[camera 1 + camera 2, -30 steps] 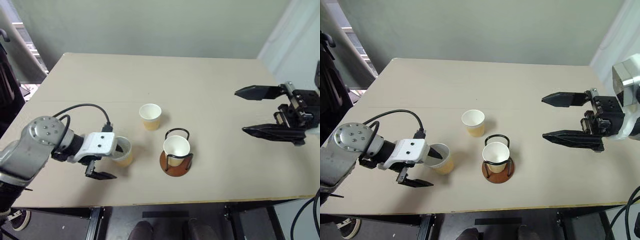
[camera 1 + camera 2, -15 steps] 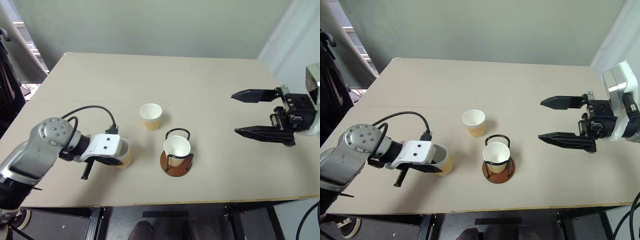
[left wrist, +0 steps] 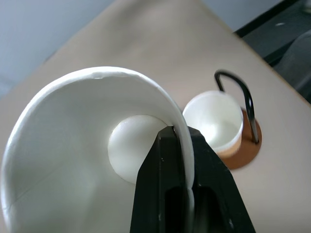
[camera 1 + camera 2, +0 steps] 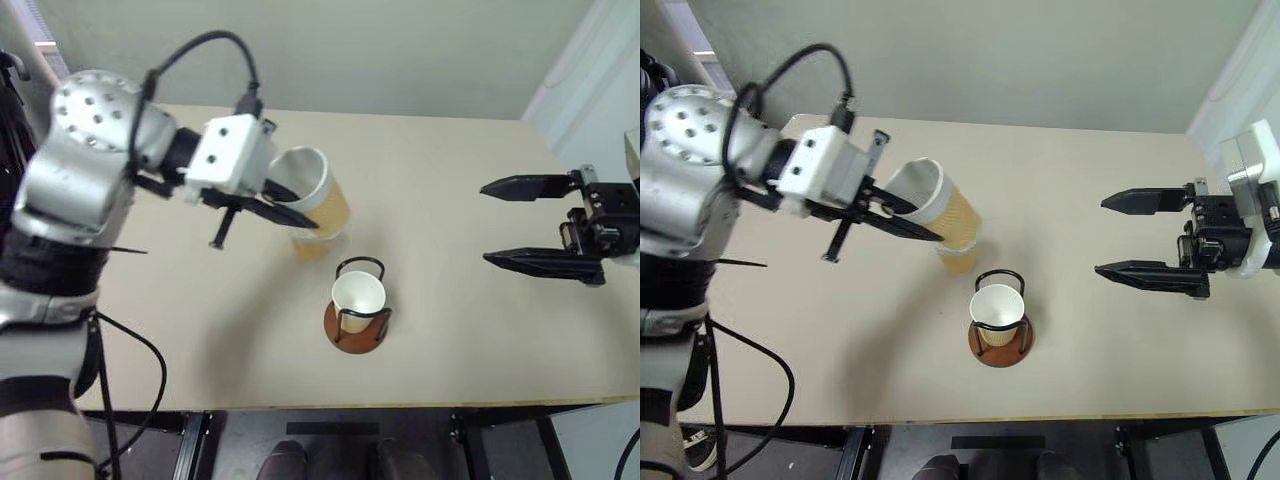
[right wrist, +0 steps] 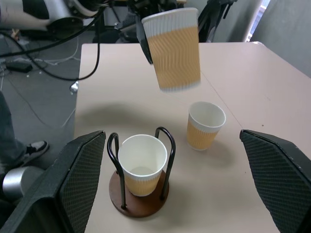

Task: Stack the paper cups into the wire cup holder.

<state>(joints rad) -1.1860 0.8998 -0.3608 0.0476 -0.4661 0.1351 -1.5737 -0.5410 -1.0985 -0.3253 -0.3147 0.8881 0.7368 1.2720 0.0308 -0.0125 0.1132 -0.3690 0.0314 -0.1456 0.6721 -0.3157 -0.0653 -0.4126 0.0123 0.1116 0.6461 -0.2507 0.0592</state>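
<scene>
Left hand (image 4: 902, 217) grasps a paper cup (image 4: 938, 204) by its rim, above the table; right hand (image 4: 1143, 235) released

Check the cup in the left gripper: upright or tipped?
Tipped. The paper cup hangs above the table, its mouth turned sideways toward the left gripper, whose fingers pinch the rim wall.

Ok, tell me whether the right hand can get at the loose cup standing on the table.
Probably yes: the right hand is open, and bare table lies between it and the standing cup. The lifted cup hangs above, partly overhead.
</scene>
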